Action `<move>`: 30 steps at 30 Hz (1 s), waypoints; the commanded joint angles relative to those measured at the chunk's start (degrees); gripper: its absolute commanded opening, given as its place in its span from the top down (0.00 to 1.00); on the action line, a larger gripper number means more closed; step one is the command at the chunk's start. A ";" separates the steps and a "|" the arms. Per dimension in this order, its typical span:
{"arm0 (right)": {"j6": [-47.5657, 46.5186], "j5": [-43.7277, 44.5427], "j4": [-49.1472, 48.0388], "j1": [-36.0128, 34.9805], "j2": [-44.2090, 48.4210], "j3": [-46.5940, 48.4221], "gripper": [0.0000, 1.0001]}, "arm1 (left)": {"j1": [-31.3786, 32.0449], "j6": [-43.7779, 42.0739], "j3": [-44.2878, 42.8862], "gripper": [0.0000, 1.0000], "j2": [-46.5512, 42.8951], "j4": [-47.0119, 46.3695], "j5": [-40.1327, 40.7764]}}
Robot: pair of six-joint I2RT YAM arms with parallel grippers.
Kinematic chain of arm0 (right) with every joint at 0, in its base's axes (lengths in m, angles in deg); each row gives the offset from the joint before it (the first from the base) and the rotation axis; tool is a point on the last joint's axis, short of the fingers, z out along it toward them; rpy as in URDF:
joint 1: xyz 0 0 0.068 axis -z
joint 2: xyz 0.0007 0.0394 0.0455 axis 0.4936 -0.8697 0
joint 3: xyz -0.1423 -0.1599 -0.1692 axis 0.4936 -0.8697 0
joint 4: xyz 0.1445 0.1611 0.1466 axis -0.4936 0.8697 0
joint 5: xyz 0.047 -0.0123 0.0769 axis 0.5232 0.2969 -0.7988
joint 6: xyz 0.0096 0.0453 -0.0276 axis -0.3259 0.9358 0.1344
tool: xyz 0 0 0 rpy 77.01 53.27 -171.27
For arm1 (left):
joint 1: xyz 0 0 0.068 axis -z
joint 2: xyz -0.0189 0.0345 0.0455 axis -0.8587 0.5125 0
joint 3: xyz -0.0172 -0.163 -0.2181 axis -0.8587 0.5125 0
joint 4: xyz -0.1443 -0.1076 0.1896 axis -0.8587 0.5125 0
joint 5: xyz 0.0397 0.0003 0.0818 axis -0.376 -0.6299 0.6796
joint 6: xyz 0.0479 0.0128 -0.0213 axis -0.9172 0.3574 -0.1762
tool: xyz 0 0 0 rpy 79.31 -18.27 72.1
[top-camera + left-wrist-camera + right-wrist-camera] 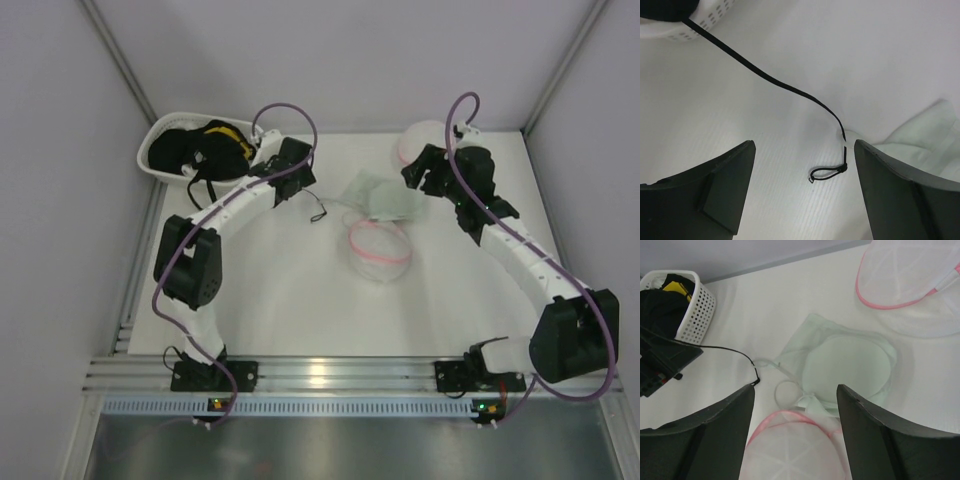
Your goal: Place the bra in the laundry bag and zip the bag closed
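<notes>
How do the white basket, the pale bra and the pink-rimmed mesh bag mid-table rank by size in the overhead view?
1. white basket: clearly the largest.
2 and 3. bra and laundry bag: these look about alike. The bra spreads wider and the bag is rounder, so I would not rank one above the other.

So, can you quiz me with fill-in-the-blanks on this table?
1. The black clothes sit in a white ___.
2. The near bag is rimmed in ___.
3. The left gripper and right gripper are both wide ___.
4. The bra lies flat on the ___.
Missing words: basket; pink; open; table.
</notes>
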 commanded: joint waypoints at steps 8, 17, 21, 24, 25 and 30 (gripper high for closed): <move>-2.15 0.45 1.53 1.71 0.36 3.37 0.32 | -0.59 15.78 -1.22 0.13 9.09 -8.77 2.25; -2.86 0.98 2.67 2.24 1.06 3.90 0.31 | -2.79 20.97 0.17 0.15 16.91 -21.60 4.19; -2.77 0.98 3.03 2.42 0.97 3.99 0.31 | -3.93 20.80 -0.35 0.26 18.50 -27.05 3.66; -2.77 0.98 3.38 2.50 0.71 4.34 0.31 | -4.11 20.89 -1.76 0.58 19.47 -27.41 3.14; -2.77 0.98 3.47 2.59 0.71 4.34 0.31 | -4.11 20.97 -1.85 0.70 19.38 -27.41 2.79; -2.77 1.07 3.38 2.94 1.06 4.25 0.31 | -4.37 17.92 -1.24 1.00 15.17 -30.12 -0.46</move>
